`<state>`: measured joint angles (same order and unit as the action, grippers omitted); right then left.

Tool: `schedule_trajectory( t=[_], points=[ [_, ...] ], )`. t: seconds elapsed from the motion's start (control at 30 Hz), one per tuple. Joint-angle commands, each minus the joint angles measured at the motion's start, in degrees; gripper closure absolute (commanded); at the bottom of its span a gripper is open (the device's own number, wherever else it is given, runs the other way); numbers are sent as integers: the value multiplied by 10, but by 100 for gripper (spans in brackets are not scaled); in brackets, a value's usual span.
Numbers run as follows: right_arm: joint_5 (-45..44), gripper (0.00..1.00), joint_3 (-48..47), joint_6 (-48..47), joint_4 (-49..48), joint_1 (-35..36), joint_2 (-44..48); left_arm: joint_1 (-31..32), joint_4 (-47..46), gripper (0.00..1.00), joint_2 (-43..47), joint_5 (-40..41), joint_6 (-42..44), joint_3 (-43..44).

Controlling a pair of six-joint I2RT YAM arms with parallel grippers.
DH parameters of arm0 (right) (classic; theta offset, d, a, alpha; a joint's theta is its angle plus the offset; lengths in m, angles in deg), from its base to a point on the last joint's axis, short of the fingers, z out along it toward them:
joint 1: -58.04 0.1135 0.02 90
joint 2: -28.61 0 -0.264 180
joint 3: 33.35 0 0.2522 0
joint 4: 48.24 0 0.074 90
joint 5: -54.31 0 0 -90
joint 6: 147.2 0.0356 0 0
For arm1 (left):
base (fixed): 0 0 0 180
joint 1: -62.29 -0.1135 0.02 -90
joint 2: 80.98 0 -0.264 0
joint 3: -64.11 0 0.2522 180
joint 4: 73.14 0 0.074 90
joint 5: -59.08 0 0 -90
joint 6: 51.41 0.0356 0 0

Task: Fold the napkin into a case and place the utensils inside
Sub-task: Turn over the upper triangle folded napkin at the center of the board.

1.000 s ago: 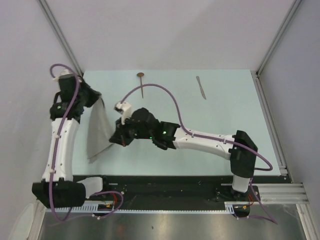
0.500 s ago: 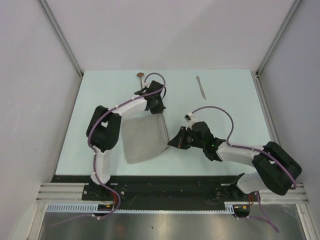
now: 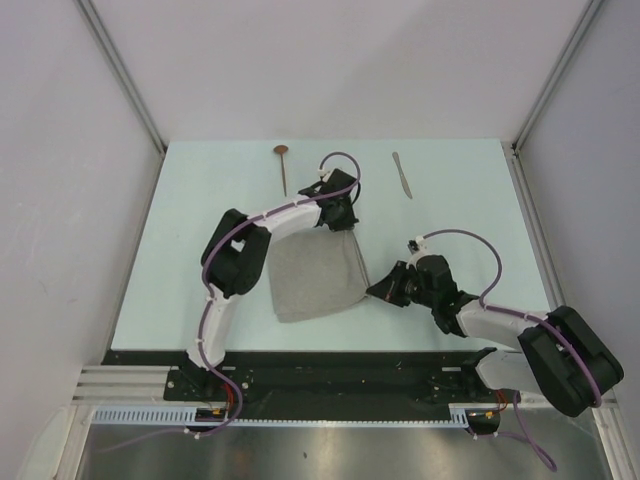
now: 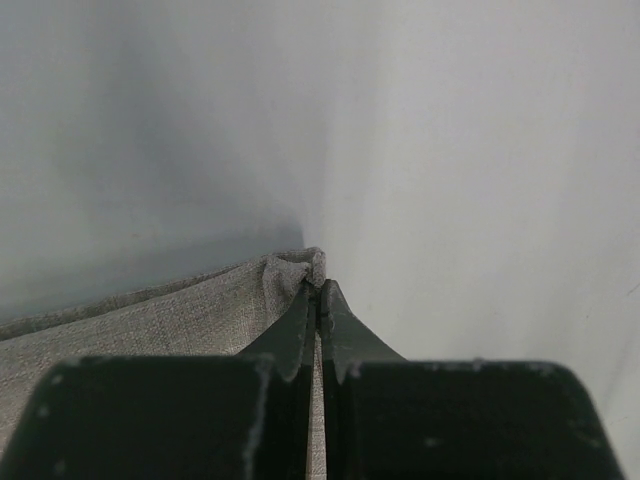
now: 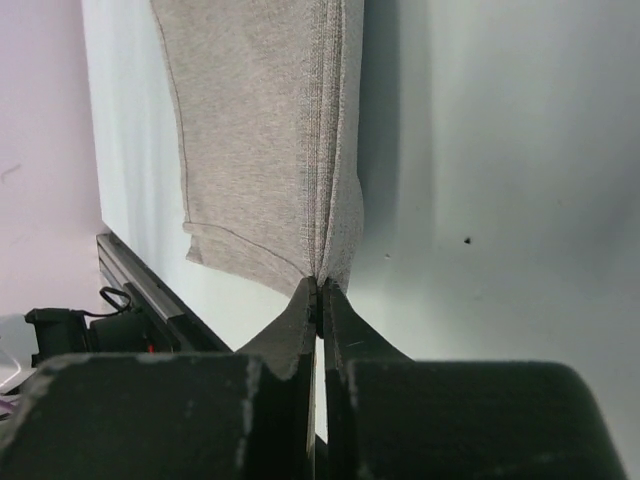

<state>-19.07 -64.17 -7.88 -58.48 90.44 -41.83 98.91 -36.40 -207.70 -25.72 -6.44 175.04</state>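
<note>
1. While both tools keep their grip, the napkin [image 3: 315,275] has been carried rightward since half a second ago. The left tool [image 3: 345,222] and the right tool [image 3: 375,291] each sit further right than before, and the cloth has come with them.
2. A second ago the cloth hung as a narrow strip at the table's left side. Now it spreads as a broad, roughly four-sided sheet between the two tools.
3. The left tool [image 4: 320,290] has its fingers pressed together on a bunched corner of the napkin [image 4: 180,310], with the cloth trailing off to its left.
4. The right tool [image 5: 318,290] is likewise closed on a corner of the napkin [image 5: 260,130], and the cloth stretches away ahead of it. Several edges lie stacked along that side, so it seems folded, though the layers cannot be counted.
5. The fabric is grey-beige, matte and plain-woven, with a slightly coarse grain.
6. The spoon [image 3: 283,165] has a copper-brown round bowl and a dark thin handle. It lies beyond the left tool and to its left, apart from the cloth.
7. The knife [image 3: 402,174], slim and silver-grey, lies beyond the right tool, well apart. Neither utensil has shifted.
8. The table [image 3: 460,200] is smooth and pale mint, enclosed by plain pale walls [image 3: 350,60] with metal posts [image 3: 120,70] at the corners.
</note>
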Motion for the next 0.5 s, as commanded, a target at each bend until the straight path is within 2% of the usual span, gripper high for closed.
schedule_trajectory(
  t=[0.0,0.13,0.17,0.2,0.23,0.27,0.3,0.33,0.37,0.4,0.47],
  points=[
    [51,100,17,-11,62,2,3,-12,-115,100,-19,39,-1,48],
    [18,100,24,-12,106,0,17,-5,-113,100,-33,26,6,71],
    [10,98,23,-16,115,0,20,-4,-112,97,-34,20,8,75],
    [4,97,21,-16,139,0,24,-2,-108,88,-35,17,13,78],
    [-3,94,20,-18,150,0,28,-1,-106,82,-32,16,15,80],
    [-17,87,13,-21,164,0,32,-1,-104,76,-28,15,17,81],
    [-27,83,8,-25,207,0,36,0,-102,63,-22,10,23,80],
    [-37,78,0,-26,228,-1,43,2,-99,57,-11,5,27,81],
    [-47,65,-13,-28,241,-3,50,1,-95,52,-4,0,34,84],
    [-50,61,-20,-35,284,-5,55,1,-75,46,2,-9,36,87],
    [-66,51,-34,-35,316,-16,73,1,-57,44,17,-19,46,102]
  ],
)
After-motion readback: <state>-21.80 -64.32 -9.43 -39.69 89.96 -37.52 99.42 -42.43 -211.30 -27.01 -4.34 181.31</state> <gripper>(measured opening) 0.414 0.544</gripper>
